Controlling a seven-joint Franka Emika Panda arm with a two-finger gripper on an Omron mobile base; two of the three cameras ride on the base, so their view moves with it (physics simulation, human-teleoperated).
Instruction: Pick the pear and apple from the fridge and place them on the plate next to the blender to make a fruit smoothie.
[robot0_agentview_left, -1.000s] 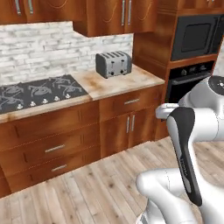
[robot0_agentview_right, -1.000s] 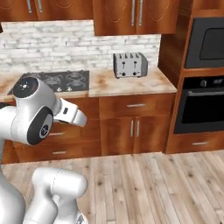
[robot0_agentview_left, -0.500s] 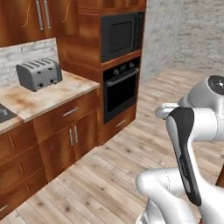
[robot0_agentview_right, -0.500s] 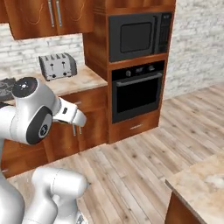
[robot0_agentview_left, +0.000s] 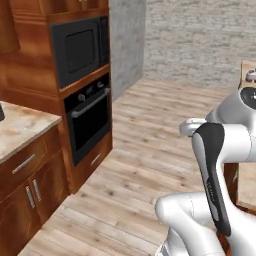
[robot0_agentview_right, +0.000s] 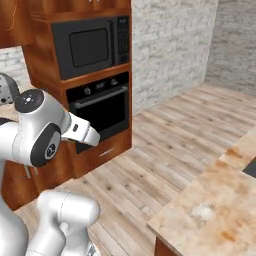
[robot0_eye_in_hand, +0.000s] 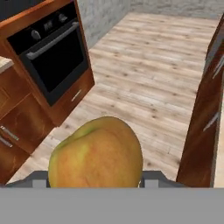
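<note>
— Fruit in the hand view, is that the apple?
— Yellow-orange apple (robot0_eye_in_hand: 96, 153), yes, gripped in the claw (robot0_eye_in_hand: 94, 181) low in the hand view.
— Beyond it?
— Wooden floor (robot0_eye_in_hand: 148, 74), black built-in oven (robot0_eye_in_hand: 52, 57) to the left, marbled worktop (robot0_agentview_right: 210, 205) in the right base view.

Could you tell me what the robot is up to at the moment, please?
It is carrying a fruit through the kitchen. In the hand view a yellow-green, orange-tinged fruit, seemingly the pear or apple, sits right in front of the pincer and looks held. The base views face the built-in oven, the microwave above it and open wooden floor, with a stone counter corner at the near right.
</note>
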